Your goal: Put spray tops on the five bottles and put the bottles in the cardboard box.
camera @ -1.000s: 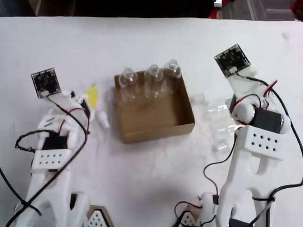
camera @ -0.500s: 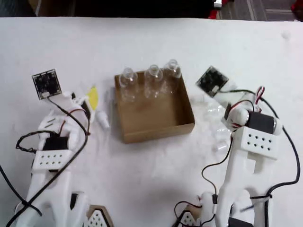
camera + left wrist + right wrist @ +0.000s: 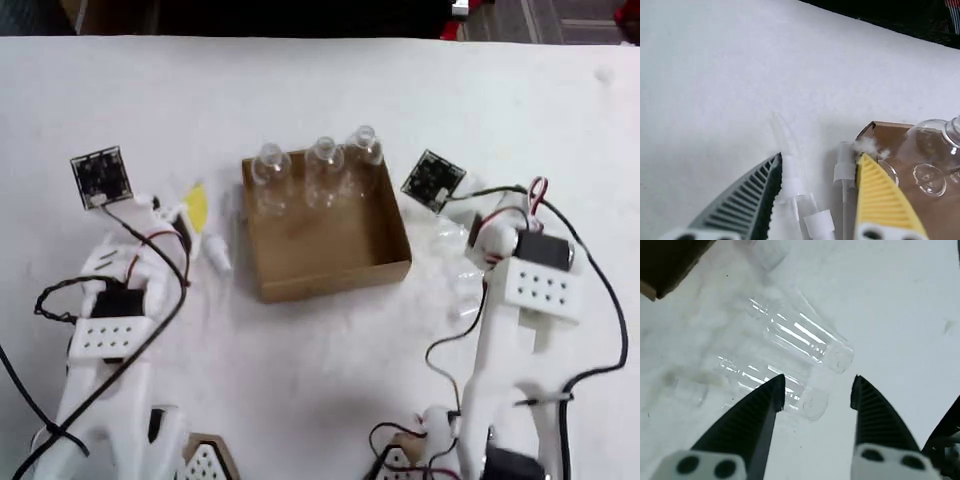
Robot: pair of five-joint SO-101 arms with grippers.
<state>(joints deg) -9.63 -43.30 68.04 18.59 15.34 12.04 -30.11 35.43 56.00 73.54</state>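
Within box (image 3: 335, 258), three bottles (image 3: 322, 168), apparently upright.

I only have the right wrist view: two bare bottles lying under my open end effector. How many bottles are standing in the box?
Observer: Three bottles stand in the cardboard box, along its far wall.
Operator: Where are the loose spray tops?
Observer: The spray tops lie on the table, on the other side of the box from you.
Operator: Is the left end effector gripping one?
Observer: No, the left end effector is open, hanging over them.
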